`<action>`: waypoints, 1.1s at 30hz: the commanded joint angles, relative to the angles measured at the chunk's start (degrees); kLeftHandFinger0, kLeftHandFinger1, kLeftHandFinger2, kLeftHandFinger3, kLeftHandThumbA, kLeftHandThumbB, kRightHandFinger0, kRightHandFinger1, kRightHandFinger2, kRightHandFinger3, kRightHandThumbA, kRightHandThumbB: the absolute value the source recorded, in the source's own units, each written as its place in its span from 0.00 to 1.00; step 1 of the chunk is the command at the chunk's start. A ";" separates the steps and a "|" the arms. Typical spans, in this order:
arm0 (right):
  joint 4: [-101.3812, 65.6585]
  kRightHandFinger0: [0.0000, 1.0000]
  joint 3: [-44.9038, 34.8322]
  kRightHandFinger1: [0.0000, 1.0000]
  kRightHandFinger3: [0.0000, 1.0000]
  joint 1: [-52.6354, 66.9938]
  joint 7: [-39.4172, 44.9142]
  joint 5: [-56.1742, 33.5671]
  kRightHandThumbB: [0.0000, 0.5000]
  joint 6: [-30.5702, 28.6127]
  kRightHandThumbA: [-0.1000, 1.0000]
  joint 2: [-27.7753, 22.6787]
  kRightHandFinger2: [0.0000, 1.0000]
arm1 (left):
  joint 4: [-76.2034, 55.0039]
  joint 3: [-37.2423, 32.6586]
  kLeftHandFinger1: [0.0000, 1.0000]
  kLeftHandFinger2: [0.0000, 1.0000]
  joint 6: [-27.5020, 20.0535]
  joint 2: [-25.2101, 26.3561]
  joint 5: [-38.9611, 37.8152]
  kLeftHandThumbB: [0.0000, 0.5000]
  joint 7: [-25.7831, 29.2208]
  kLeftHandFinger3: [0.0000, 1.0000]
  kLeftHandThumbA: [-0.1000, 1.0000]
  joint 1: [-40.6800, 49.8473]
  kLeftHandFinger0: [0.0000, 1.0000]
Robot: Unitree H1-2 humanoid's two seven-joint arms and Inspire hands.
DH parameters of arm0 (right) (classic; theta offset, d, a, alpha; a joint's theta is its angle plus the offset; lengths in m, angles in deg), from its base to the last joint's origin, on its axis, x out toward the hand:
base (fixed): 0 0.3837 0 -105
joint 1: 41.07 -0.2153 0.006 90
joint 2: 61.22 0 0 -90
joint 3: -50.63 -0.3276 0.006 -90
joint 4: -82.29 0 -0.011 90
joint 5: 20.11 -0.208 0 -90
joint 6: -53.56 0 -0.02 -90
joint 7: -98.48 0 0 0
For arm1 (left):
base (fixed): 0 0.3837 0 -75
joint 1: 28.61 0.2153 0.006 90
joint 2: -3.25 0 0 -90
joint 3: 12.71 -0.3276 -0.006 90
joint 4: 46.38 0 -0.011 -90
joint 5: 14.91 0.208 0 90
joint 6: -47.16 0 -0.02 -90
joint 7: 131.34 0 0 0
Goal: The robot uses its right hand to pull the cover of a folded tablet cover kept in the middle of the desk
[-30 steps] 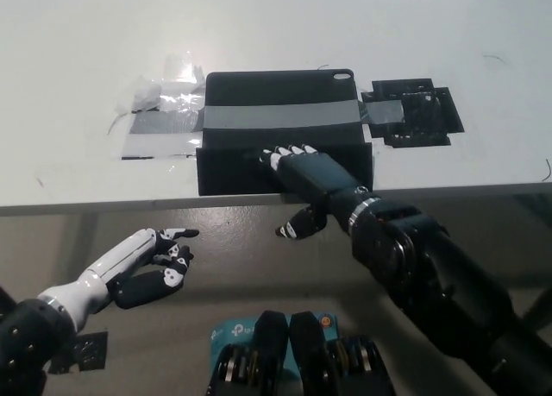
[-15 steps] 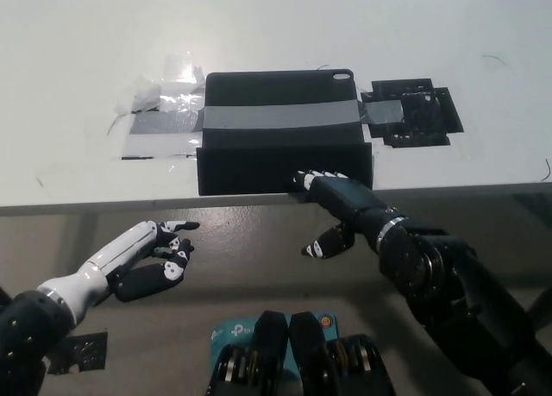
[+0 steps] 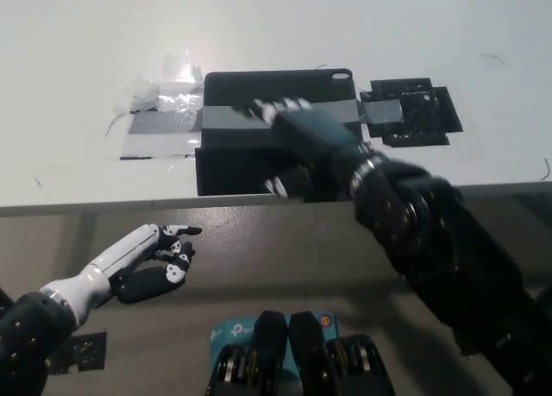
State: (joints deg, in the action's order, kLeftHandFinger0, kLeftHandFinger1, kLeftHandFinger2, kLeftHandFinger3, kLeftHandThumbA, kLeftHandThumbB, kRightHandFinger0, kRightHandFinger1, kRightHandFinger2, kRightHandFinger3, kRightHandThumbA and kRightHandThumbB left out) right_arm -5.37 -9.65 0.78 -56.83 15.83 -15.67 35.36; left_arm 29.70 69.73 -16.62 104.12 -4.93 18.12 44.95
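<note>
The folded tablet cover lies flat near the middle of the white counter, its near edge flush with the counter's near edge. A grey tape strip is laid across it from left to right, running onto further tape patches at the left and a black taped patch at the right; the cover is presumably held down this way so that only its top flap can move while the rest stays fixed.

The black right hand is stretched over the cover from the near right, fingertips in the air well above the tape strip, thumb lower, by the cover's near part. The fingers are extended and spread; nothing is gripped. The reach past the near edge is judged to be made so the flap can be hooked and drawn toward the robot.

The white left hand is held idle below the counter edge at the near left, fingers loosely curled, holding nothing.
</note>
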 commanded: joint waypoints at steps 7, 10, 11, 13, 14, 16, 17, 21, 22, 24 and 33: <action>4.27 1.00 0.20 1.00 1.00 -8.15 2.41 2.75 1.00 -0.68 0.98 -2.50 1.00 | -0.88 2.07 0.79 0.90 0.71 -1.28 0.77 0.33 -0.54 1.00 1.00 -0.31 0.77; 6.42 1.00 3.32 1.00 1.00 -9.69 6.01 5.50 1.00 0.41 1.00 -4.42 1.00 | -1.25 2.22 0.81 0.92 0.71 -1.20 0.85 0.29 -0.89 1.00 1.00 -0.48 0.78; 7.22 1.00 4.66 1.00 1.00 -10.10 7.57 6.54 1.00 0.99 1.00 -5.15 1.00 | -1.67 2.22 0.81 0.92 0.71 -1.22 1.05 0.26 -1.01 1.00 1.00 -0.44 0.78; 10.54 1.00 5.86 1.00 1.00 -10.25 7.91 7.04 1.00 1.31 1.00 -5.72 1.00 | -2.43 2.65 0.82 0.93 0.71 -1.68 1.36 0.27 -1.62 1.00 1.00 -0.65 0.79; 11.59 1.00 5.88 1.00 1.00 -10.17 7.44 6.89 1.00 1.39 1.00 -5.56 1.00 | -2.48 2.82 0.82 0.93 0.71 -1.81 1.46 0.25 -1.78 1.00 1.00 -0.62 0.79; 14.09 1.00 5.89 1.00 1.00 -9.85 5.99 6.87 1.00 1.10 1.00 -5.11 1.00 | -2.45 2.98 0.82 0.94 0.71 -1.91 1.45 0.24 -2.01 1.00 1.00 -0.65 0.79; 15.00 1.00 5.97 1.00 1.00 -9.90 5.65 7.01 1.00 1.09 1.00 -4.95 1.00 | -2.48 3.00 0.82 0.94 0.71 -1.90 1.55 0.23 -2.23 1.00 1.00 -0.82 0.79; 18.82 1.00 5.57 1.00 1.00 -9.45 3.65 6.99 1.00 1.36 1.00 -3.36 1.00 | -2.24 3.02 0.82 0.94 0.71 -1.79 2.06 0.22 -2.79 1.00 1.00 -1.47 0.79; 19.62 1.00 5.50 1.00 1.00 -9.06 2.84 6.99 1.00 0.84 1.00 -2.94 1.00 | -2.23 3.21 0.82 0.94 0.71 -1.91 2.01 0.22 -2.97 1.00 1.00 -1.48 0.79; 20.49 1.00 5.59 1.00 1.00 -7.94 2.36 6.96 1.00 0.72 1.00 -1.98 1.00 | -2.19 3.41 0.82 0.94 0.71 -2.11 2.37 0.21 -3.52 1.00 1.00 -1.67 0.79; 22.86 1.00 4.61 1.00 1.00 -4.66 -0.67 6.85 1.00 -0.75 1.00 -0.81 1.00 | -1.48 3.61 0.83 0.94 0.71 -1.88 2.37 0.30 -4.41 1.00 1.00 -1.81 0.78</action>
State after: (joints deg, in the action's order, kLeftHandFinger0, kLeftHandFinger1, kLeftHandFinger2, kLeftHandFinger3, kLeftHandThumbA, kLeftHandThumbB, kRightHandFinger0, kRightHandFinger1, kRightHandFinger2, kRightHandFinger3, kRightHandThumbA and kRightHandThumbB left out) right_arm 17.52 -3.62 -2.55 -53.60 21.67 -15.05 34.88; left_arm 29.02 72.23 -16.62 102.00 -2.98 15.04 44.65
